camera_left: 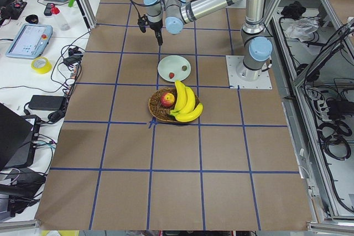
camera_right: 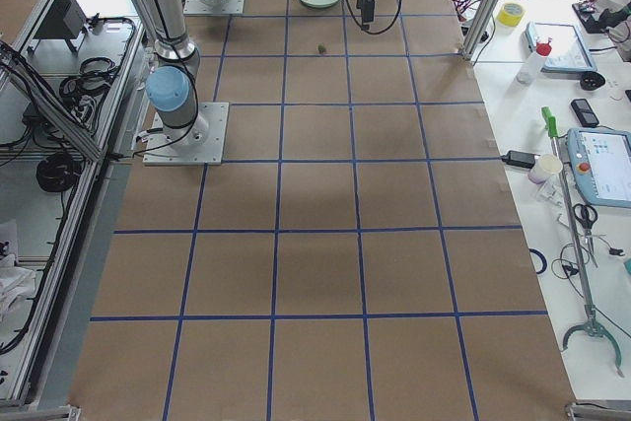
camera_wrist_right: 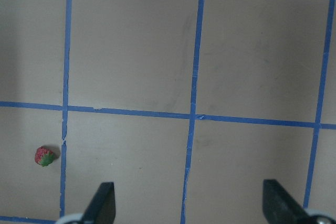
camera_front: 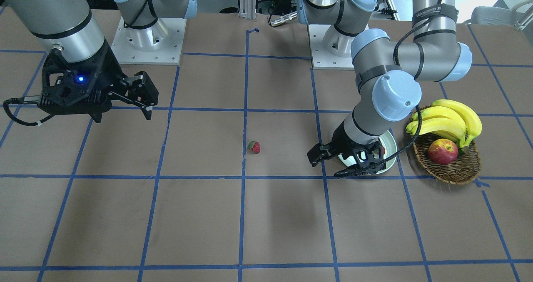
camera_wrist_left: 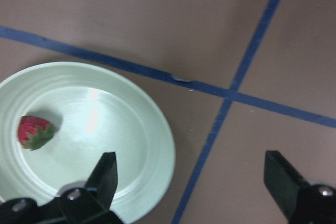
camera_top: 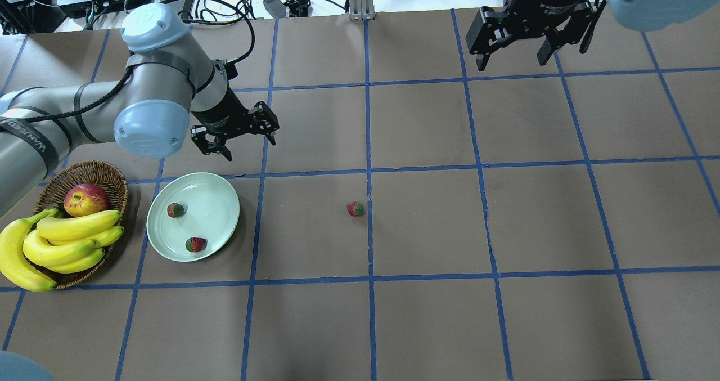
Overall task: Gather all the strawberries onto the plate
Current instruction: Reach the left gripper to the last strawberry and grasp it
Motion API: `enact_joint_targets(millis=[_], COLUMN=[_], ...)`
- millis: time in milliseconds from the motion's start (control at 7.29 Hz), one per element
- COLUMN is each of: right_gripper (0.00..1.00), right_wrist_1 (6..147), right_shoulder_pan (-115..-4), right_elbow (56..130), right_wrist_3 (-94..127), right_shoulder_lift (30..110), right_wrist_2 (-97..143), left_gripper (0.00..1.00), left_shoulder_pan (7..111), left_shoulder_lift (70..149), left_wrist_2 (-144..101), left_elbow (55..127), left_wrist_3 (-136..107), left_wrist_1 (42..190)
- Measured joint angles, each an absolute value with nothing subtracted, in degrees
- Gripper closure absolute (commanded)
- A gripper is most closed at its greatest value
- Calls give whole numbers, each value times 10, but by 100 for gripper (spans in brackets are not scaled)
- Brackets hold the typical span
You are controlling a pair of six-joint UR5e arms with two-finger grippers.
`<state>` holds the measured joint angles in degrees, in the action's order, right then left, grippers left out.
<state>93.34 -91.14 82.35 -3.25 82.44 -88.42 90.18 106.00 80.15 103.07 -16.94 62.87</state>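
Overhead exterior view: two small red strawberries with green caps (camera_top: pixel 176 210) (camera_top: pixel 195 245) lie in the round pale mint plate (camera_top: pixel 214 200). The third strawberry (camera_top: pixel 355 208) lies alone on the brown table (camera_top: pixel 427 313), beside a blue tape line (camera_top: pixel 368 144), well apart from the plate.

The left gripper (camera_top: pixel 251 147) hangs past the plate's far rim, jaws wide, empty. The right gripper (camera_top: pixel 513 63) is far off, likewise wide and empty.

Risks, as judged:
- An off-centre pinch may roll or squirt the rounded berry away.
- A low return pass could strike the glossy rim and shift the plate.
- A high release could bounce the berry out.
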Motion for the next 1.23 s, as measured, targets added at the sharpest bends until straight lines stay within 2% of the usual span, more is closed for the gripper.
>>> enact_joint_targets(millis=[548,1097,1234], right_gripper=[0,0,0], right_wrist_1=[934,934,934], right_shoulder_pan=[-911,-911,-911], right_elbow=[824,823,823], right_wrist_3=[-33,-33,-33], right_shoulder_lift=[824,825,825], right_wrist_2=[-884,-884,-885], left_gripper=[0,0,17], left_shoulder_pan=[1023,1038,1038], left_shoulder_lift=[1089,1137,1148], left_wrist_2=[760,754,753], left_elbow=[1037,1048,1050], left_wrist_3=[-377,-475,-478], left_wrist_1=[618,595,592])
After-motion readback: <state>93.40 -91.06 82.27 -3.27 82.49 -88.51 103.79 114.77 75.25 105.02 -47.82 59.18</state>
